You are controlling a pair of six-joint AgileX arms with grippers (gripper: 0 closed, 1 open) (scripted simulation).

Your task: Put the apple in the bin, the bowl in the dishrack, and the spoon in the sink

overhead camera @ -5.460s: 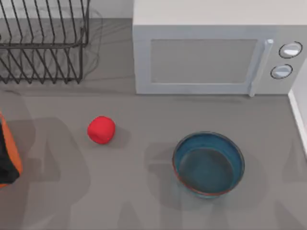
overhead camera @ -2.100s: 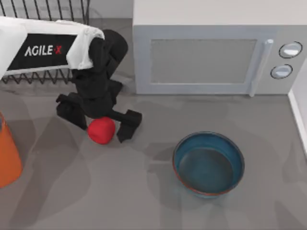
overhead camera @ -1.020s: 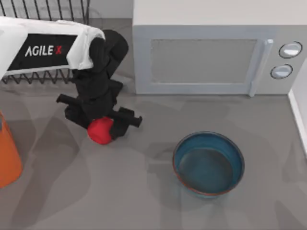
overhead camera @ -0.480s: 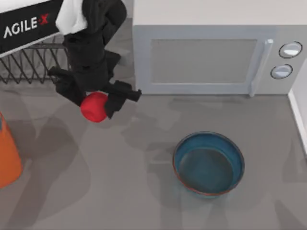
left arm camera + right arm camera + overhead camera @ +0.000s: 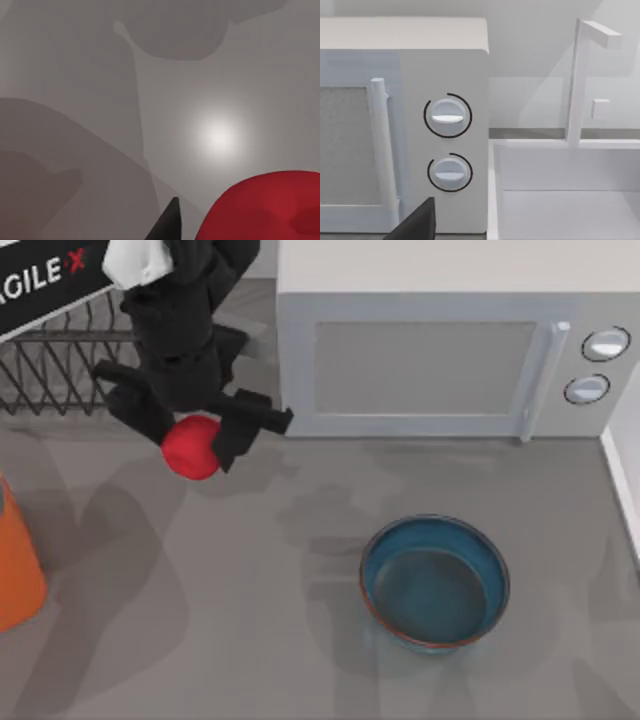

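Observation:
My left gripper [image 5: 191, 438] is shut on the red apple [image 5: 187, 452] and holds it above the table, in front of the dishrack [image 5: 60, 370]. In the left wrist view the apple [image 5: 265, 210] sits beside one black fingertip [image 5: 167, 227], high over the grey surface. The blue-teal bowl [image 5: 435, 583] stands upright on the table to the right. At the left edge is the orange bin [image 5: 15, 560]. The white sink [image 5: 565, 195] is at the far right. The spoon is out of view. My right gripper [image 5: 420, 222] is parked at the right, facing the microwave's knobs.
A white microwave [image 5: 440, 350] stands at the back, right of the dishrack, with its door closed. A white faucet [image 5: 580, 75] rises behind the sink. Grey tabletop lies between the bin and the bowl.
The left arm came in over the apple, shut on it and lifted it off the table, up and slightly left toward the dishrack. The bowl has not moved.

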